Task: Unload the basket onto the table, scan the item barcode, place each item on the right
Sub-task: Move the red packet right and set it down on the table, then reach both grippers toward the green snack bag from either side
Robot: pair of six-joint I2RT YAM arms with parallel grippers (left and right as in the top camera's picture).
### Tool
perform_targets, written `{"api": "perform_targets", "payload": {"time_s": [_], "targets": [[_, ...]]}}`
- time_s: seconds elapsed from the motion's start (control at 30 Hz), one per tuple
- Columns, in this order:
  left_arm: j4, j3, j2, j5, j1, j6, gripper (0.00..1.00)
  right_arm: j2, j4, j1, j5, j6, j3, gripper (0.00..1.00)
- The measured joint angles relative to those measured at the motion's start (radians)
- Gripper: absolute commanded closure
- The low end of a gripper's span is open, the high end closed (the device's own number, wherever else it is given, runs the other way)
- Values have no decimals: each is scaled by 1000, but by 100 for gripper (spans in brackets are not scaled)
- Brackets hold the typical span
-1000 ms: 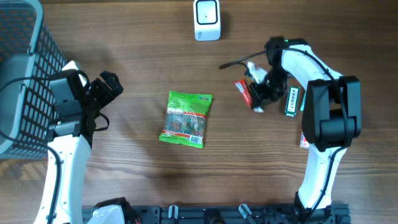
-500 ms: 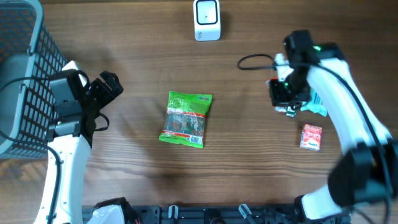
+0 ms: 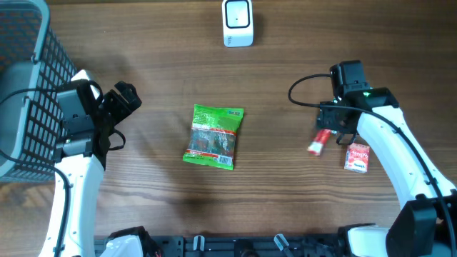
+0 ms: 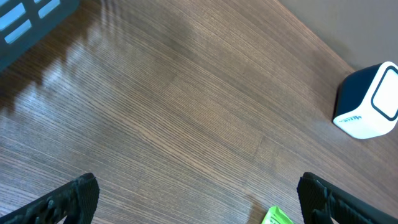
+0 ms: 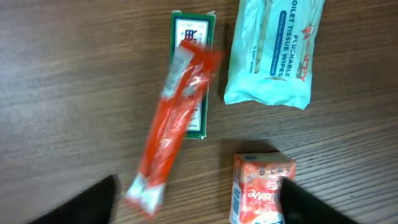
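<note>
Stick packet (image 5: 171, 124) — slim, red, crinkly plastic — is falling, right gripper (image 5: 199, 202) spread wide, empty.

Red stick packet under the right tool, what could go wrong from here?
1. The red stick packet looks blurred and overlaps the green box in the right wrist view, so it may settle on the box and cover a barcode.
2. The wipes pack, the orange carton and the box lie close together, so the open right tool could catch a neighbour on its next pick.
</note>
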State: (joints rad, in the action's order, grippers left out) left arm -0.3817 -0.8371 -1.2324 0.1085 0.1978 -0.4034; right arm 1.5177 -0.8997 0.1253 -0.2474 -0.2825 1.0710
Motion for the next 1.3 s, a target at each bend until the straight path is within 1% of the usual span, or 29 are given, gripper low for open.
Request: {"api": "perform_targets", "payload": {"time_s": [0.07, 0.1, 0.17, 0.2, 0.27, 0.33, 0.4, 0.5, 0.57, 0.63, 0.7, 0.83, 0.93, 0.97, 1.1, 1.2, 1.23, 1.3], "targets": [[0, 0, 0, 0, 0, 0, 0, 0, 31, 0, 27, -1, -1, 0], [0, 0, 0, 0, 0, 0, 0, 0, 53, -2, 73, -2, -1, 0], [-1, 0, 0, 0, 0, 0, 0, 0, 105, -3, 231, -1, -3, 13], [0, 0, 0, 0, 0, 0, 0, 0, 137, -2, 325, -2, -7, 18], [0, 0, 0, 0, 0, 0, 0, 0, 204, 13, 467, -6, -31, 24], [-1, 0, 0, 0, 0, 0, 0, 0, 234, 51, 523, -12, -55, 28], [0, 0, 0, 0, 0, 0, 0, 10, 288, 125, 560, -39, -66, 27], [0, 0, 0, 0, 0, 0, 0, 40, 436, 280, 584, -129, -69, 24], [0, 0, 0, 0, 0, 0, 0, 72, 539, 389, 571, -182, -68, 19], [0, 0, 0, 0, 0, 0, 0, 122, 625, 504, 540, -207, -68, 19], [0, 0, 0, 0, 0, 0, 0, 183, 697, 589, 526, -173, -68, 16], [0, 0, 0, 0, 0, 0, 0, 256, 759, 664, 527, -67, -68, 12], [0, 0, 0, 0, 0, 0, 0, 256, 756, 658, 550, -13, -66, 12], [0, 0, 0, 0, 0, 0, 0, 253, 729, 632, 591, 3, -58, 11], [0, 0, 0, 0, 0, 0, 0, 246, 568, 482, 737, 68, 45, 9], [0, 0, 0, 0, 0, 0, 0, 230, 514, 343, 783, 121, 92, 7], [0, 0, 0, 0, 0, 0, 0, 226, 493, 313, 791, 145, 94, 6], [0, 0, 0, 0, 0, 0, 0, 225, 465, 298, 799, 198, 94, 4]]}}
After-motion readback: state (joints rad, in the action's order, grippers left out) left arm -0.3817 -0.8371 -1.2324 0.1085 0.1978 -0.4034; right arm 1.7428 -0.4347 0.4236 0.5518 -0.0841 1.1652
